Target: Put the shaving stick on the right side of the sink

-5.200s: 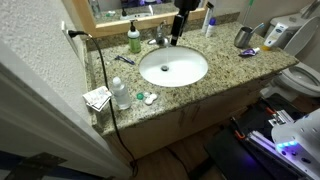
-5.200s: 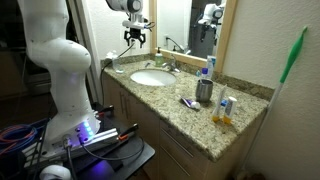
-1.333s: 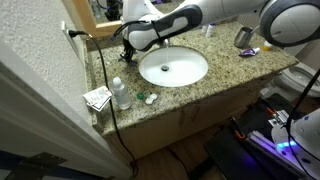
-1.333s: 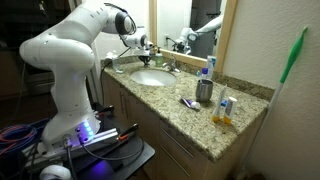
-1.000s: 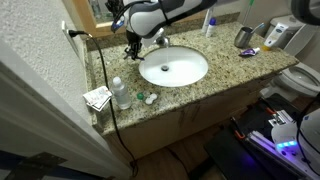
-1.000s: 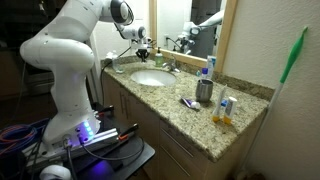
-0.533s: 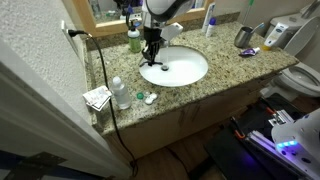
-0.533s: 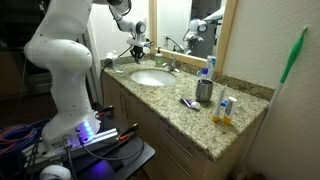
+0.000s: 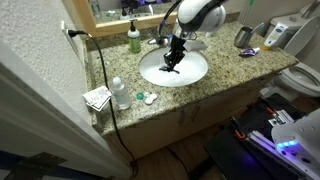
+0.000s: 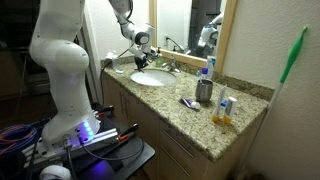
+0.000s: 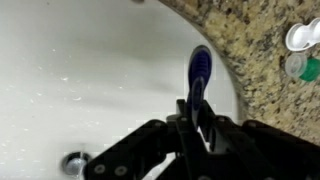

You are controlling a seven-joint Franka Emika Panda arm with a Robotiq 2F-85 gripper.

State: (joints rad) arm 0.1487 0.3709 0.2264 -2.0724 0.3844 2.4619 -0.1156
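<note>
Gripper point(image 11: 198, 112) pinches shaving stick point(image 11: 200, 68) above sink point(image 11: 100, 70); release early and you drop it short of countertop point(image 11: 255, 35) edge.

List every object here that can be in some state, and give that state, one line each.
shaving stick: held in the gripper, over the sink
gripper: shut on the shaving stick
sink: no standing water
green soap bottle: upright
metal cup: upright
</note>
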